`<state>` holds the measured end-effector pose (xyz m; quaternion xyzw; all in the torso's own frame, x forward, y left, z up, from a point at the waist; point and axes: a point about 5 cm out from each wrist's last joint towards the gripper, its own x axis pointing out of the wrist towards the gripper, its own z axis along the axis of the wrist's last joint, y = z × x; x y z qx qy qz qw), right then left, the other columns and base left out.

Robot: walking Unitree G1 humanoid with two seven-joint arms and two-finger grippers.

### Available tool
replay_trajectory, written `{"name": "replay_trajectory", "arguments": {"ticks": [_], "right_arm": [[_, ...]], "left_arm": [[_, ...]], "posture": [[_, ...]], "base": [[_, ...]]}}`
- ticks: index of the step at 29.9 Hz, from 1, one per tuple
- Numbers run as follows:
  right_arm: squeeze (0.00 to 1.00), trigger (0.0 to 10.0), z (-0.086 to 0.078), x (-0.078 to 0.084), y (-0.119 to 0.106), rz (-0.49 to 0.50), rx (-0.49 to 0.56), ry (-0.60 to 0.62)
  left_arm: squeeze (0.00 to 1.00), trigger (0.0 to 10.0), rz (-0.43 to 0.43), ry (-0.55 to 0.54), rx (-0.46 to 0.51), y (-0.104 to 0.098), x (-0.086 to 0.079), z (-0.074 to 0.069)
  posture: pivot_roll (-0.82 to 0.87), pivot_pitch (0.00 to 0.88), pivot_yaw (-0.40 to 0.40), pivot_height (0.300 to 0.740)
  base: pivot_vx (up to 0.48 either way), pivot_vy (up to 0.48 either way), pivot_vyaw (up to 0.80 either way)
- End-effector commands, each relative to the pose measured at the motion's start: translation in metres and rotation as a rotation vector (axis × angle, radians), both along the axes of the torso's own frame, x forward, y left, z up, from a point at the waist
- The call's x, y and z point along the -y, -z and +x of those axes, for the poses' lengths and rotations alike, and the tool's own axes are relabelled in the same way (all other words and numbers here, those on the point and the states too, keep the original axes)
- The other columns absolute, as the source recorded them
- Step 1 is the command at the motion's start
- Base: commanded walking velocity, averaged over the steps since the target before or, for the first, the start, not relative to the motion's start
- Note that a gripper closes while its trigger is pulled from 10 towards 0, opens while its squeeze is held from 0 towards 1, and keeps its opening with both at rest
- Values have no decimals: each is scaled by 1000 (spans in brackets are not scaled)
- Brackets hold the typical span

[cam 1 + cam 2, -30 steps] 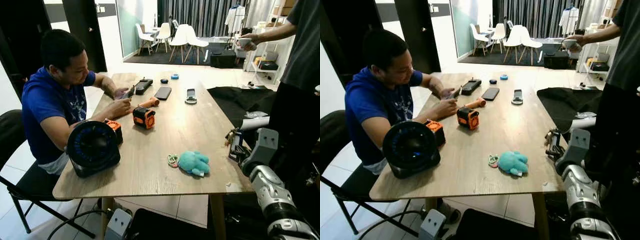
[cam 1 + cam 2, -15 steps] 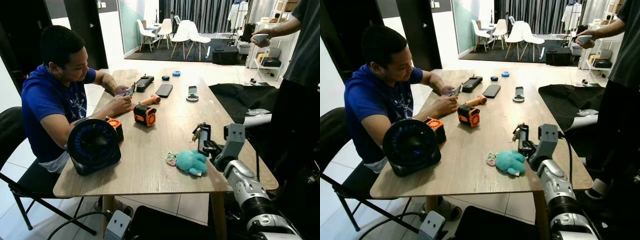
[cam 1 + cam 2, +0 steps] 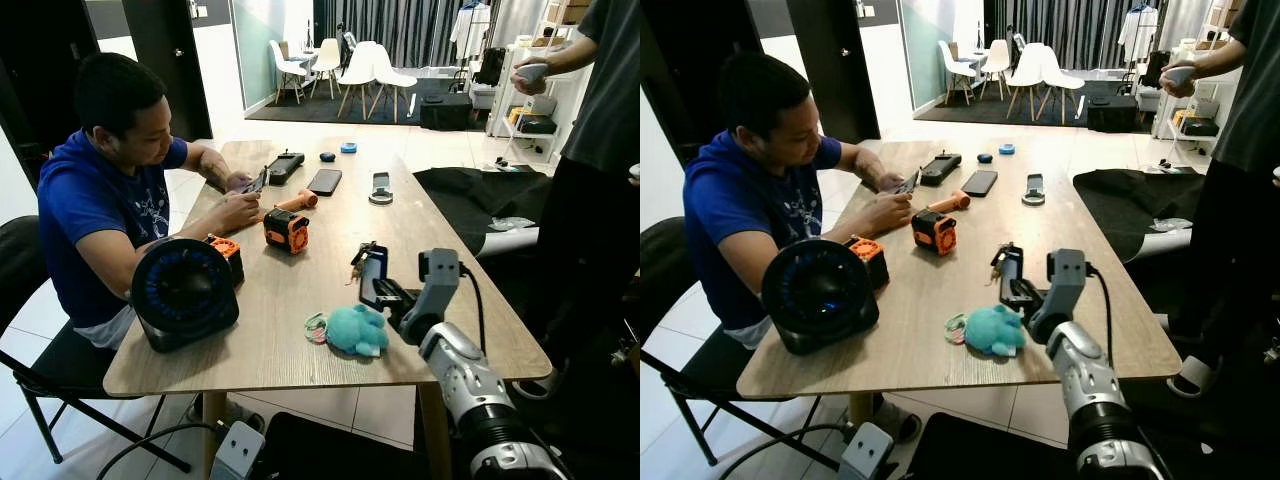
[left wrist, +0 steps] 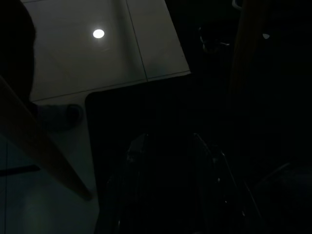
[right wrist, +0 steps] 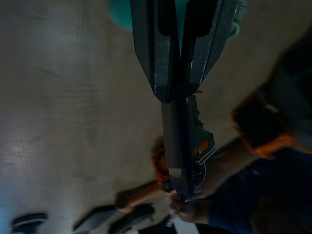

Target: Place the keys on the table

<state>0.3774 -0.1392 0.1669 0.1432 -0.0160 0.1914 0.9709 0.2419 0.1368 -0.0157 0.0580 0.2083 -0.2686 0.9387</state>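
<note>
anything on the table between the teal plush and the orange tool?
No. Bare wood between the plush and the orange tool, in both eye views. Right gripper holds the keys off to the side.

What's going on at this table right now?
The robot's right gripper is shut on the keys, holding them above the wooden table, just beyond a teal plush toy. A seated person works on something small across the table. The left arm hangs idle.
</note>
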Motion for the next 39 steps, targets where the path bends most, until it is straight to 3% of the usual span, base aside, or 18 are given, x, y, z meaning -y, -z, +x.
{"name": "replay_trajectory", "arguments": {"ticks": [1,8,10,16,20,27,37,38,39], "right_arm": [[0,10000,-2,-4,-6,34,46,-17],[0,10000,-4,9,-11,-4,67,25],[0,10000,-9,31,-6,-94,39,83],[0,10000,-15,49,-4,-169,20,121],[0,10000,-23,76,4,-340,-60,187],[0,10000,-23,71,2,-421,-85,137],[0,10000,-24,62,1,-410,-100,108],[102,10000,-23,62,0,-394,-103,100],[933,10000,-23,61,-1,-380,-105,95]], "left_arm": [[0,10000,30,12,-19,4,-6,-5],[0,10000,25,15,-17,3,-4,-4],[0,10000,19,13,-15,3,-3,-5],[0,10000,14,12,-17,3,-3,-6],[0,10000,8,22,-28,5,-2,-7],[0,10000,7,28,-23,3,-1,-5],[0,10000,6,22,-22,3,-2,-6],[0,10000,7,22,-24,3,-3,-7],[0,10000,7,22,-25,4,-3,-7]], "posture": [[51,81,61,740],[54,78,54,740],[54,76,50,740],[51,74,49,740],[43,73,57,740],[46,70,55,740],[52,70,49,740],[52,70,49,740],[52,70,49,740]], "base": [[0,0,0],[0,0,0],[0,0,0],[0,0,0],[0,0,0],[0,0,0],[0,0,0],[0,0,0],[0,0,0]]}}
